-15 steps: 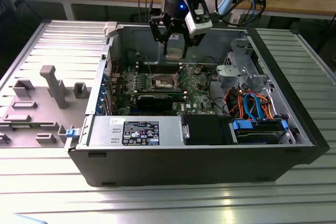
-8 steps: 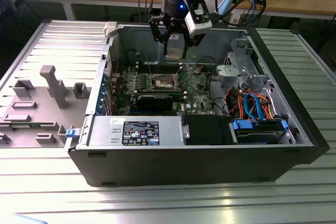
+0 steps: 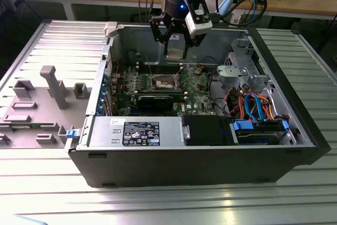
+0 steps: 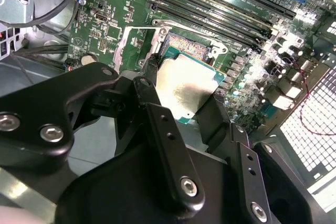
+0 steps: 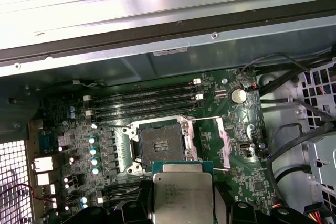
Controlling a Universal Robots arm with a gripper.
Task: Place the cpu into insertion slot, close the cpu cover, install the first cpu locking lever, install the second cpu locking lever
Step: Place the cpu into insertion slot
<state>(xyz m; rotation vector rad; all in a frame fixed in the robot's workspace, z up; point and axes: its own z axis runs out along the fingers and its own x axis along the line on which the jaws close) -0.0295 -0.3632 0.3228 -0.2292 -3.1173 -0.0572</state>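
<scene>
the black pincer (image 3: 175, 52) is clamped on the flat square silvery-tan cpu (image 5: 181, 192), which hangs clear above the dark, silver-rimmed square insertion slot (image 5: 160, 144). by my judgement, seating it well means keeping it level, corners matched, no force.

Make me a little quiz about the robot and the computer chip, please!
1. True or false: the cpu already sits in the insertion slot.
2. What holds the cpu? A) a person's hand B) the robot's fingers C) nothing
3. Fill in: the cpu cover is swung ____.

Key: 1 false, the cpu is held above the slot; 2 B; 3 open.
</scene>
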